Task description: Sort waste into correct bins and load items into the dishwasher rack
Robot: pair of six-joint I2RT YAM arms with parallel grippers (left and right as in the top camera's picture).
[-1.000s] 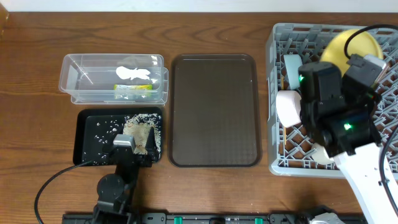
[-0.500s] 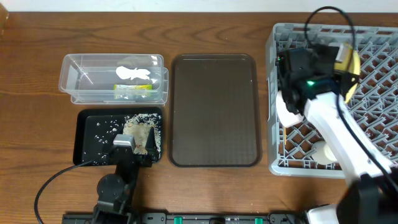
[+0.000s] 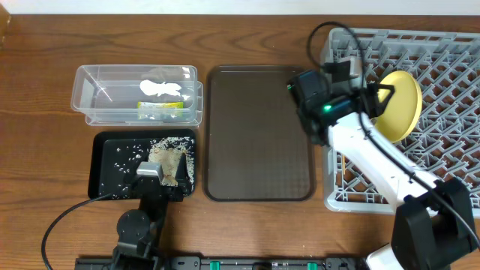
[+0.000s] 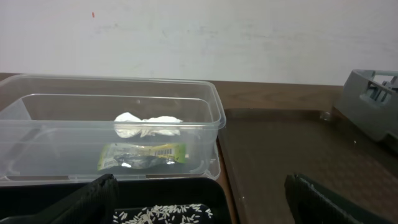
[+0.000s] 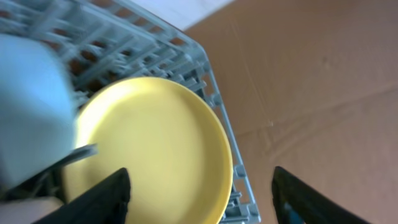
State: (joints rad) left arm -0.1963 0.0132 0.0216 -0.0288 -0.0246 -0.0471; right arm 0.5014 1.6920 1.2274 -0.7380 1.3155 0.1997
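The pale-yellow plate (image 3: 399,105) (image 5: 146,146) stands on edge among the pegs of the grey dishwasher rack (image 3: 442,52). My right gripper (image 3: 366,96) (image 5: 199,205) is open just left of the plate, with nothing between its fingers. A blurred light-blue bowl (image 5: 31,106) sits in the rack beside the plate. In the clear tub (image 3: 90,105) (image 4: 205,112) lie the white paper scrap (image 3: 161,86) (image 4: 146,124) and the green-yellow wrapper (image 3: 161,110) (image 4: 143,155). Rice scraps (image 3: 171,154) (image 4: 161,214) lie in the black tray (image 3: 105,169). Above that tray's near edge my left gripper (image 3: 160,182) (image 4: 199,205) hangs open and empty.
A large brown serving tray (image 3: 259,135) (image 4: 292,155) lies between the two bins and the rack. My right arm (image 3: 375,161) reaches across the rack's left side from the front right. The left arm's cable (image 3: 60,221) loops over the table's front edge.
My right gripper has opened and let go of the yellow plate, which now stands in the rack. That arm swung left towards the rack's left edge. The left arm has not moved.
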